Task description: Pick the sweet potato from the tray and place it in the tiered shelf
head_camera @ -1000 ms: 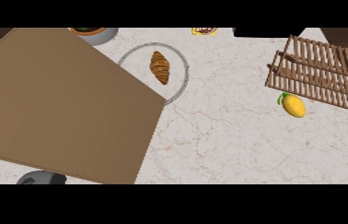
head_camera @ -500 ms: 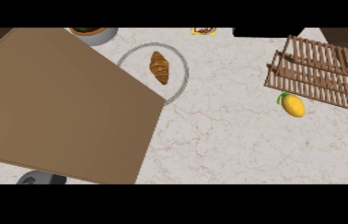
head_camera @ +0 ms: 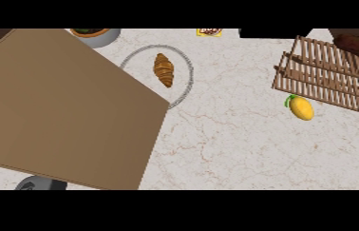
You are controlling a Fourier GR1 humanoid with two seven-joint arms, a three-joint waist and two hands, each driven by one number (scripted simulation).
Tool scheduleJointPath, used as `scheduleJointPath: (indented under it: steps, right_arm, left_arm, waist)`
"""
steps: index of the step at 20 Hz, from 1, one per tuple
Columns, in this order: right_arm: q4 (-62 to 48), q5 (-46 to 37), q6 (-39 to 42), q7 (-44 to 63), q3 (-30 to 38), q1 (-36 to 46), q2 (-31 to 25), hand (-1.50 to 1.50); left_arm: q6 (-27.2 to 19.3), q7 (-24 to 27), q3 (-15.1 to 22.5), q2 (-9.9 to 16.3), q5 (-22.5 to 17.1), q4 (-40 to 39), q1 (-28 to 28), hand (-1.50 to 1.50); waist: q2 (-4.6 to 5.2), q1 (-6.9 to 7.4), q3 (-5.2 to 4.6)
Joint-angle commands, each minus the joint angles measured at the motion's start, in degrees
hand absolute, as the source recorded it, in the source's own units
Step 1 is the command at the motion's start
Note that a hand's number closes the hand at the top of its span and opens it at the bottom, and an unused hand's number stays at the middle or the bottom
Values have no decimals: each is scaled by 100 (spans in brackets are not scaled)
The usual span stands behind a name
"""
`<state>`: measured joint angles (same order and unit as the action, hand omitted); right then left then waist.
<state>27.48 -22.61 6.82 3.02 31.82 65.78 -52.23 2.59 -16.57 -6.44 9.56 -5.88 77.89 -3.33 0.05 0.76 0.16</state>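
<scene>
A round grey-rimmed tray lies on the marble counter at upper middle. On it rests a brown oblong croissant, pointing up and down. The wooden slatted tiered shelf stands at the upper right, well apart from the tray. Neither hand shows in the head view. Only a grey rounded part, perhaps a forearm, peeks in at the lower left edge.
A large flat brown board covers the left side and overlaps the tray's left rim. A yellow fruit lies just below the shelf. A grey bowl, a small yellow packet and a dark block line the far edge.
</scene>
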Motion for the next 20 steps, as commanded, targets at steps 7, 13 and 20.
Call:
scheduleJointPath:
  steps: [7, 13, 20]
  right_arm:
    - [-325, 676, -661, 95, 851, 122, -620, -150]
    - [-521, 574, -1347, 406, 1007, -57, -1328, -150]
    - [-1240, 1301, -530, 91, 1894, -827, -2334, -150]
  left_arm:
    - [-56, -131, 7, -56, 32, -148, -96, 0]
    - [47, -230, -25, 72, -25, 187, 117, 0]
    - [-50, -89, -100, -55, -39, -196, -131, 0]
  waist:
    - [43, 14, -11]
    - [37, 46, -9]
    - [52, -71, 8]
